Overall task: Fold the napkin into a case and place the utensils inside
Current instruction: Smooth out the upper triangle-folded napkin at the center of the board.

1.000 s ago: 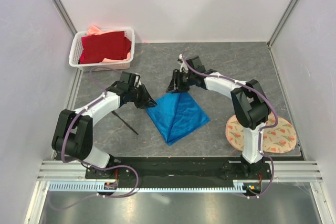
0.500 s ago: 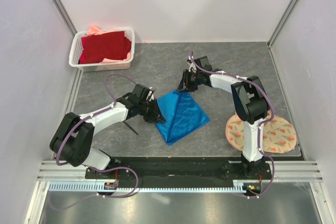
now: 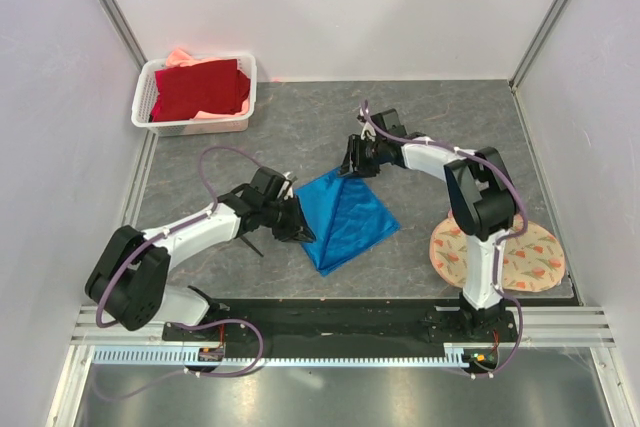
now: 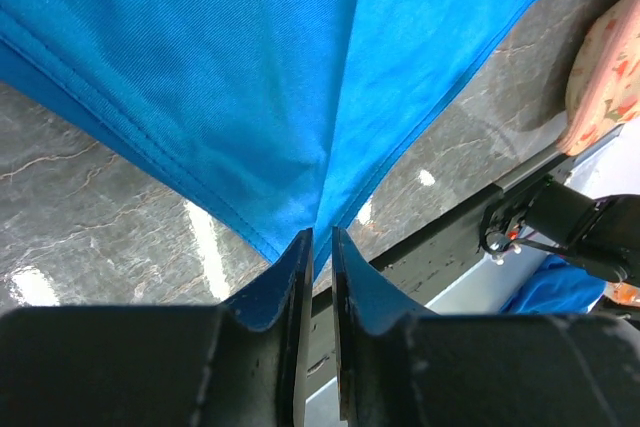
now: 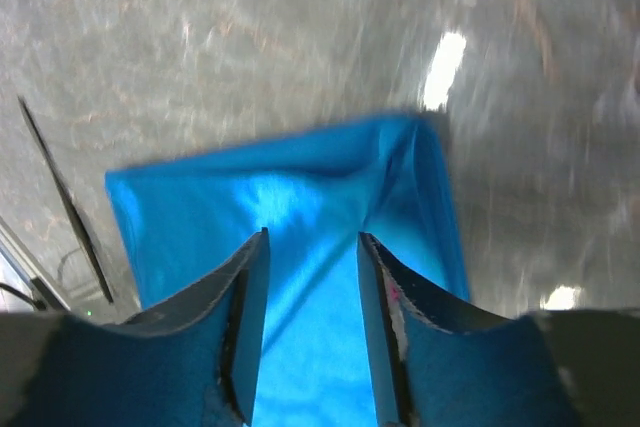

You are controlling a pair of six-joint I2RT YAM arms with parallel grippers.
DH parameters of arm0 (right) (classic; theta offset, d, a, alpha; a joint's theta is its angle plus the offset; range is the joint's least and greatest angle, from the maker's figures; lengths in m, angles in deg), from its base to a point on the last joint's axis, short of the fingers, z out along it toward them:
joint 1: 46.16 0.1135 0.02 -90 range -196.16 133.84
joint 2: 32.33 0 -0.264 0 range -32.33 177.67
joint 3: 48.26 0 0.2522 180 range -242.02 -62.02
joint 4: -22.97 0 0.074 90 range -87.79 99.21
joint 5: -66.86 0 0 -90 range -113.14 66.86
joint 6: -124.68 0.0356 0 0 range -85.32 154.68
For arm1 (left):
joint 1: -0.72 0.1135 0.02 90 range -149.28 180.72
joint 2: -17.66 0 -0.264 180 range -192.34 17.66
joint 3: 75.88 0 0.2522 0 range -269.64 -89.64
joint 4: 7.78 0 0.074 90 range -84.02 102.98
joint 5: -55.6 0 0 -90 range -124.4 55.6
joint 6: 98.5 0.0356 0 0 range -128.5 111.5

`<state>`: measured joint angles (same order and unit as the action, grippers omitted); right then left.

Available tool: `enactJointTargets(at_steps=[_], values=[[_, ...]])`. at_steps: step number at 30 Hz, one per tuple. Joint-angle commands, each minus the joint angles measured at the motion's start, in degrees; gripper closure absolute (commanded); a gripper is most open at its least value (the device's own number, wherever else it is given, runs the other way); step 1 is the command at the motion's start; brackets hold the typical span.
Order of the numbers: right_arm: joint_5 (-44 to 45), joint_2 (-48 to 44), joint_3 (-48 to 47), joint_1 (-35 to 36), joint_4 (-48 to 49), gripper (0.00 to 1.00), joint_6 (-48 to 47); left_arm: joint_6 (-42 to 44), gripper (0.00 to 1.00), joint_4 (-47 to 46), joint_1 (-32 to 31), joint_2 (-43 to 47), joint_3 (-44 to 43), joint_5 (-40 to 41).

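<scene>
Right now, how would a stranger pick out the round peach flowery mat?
Start at the grey marbled table; go to its near right corner, beside the right arm's base. The flat round peach mat with a flower pattern lies there, the only round, patterned cloth: the blue napkin mid-table and the dark red cloth in the white basket are plain.

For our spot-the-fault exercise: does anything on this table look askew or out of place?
The napkin lies cornerwise to the edges of the table, the left gripper shut and empty above it. Nothing looks spilled or damaged.
</scene>
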<state>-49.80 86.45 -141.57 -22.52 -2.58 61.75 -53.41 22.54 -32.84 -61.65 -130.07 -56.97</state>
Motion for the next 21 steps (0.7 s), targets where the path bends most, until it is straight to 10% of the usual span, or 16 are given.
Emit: enactJointTargets(at_steps=[1, 21], values=[[2.1, -11.3, 5.7, 2.5, -1.6, 0.48, -2.7, 0.7, 0.80, 0.1, 0.6, 1.0, -2.8, 1.7], [2.5, -22.7, 24.2, 27.1, 7.4, 0.71, 8.4, -3.0, 0.82, 0.3, 9.5, 5.7, -1.6, 2.2]])
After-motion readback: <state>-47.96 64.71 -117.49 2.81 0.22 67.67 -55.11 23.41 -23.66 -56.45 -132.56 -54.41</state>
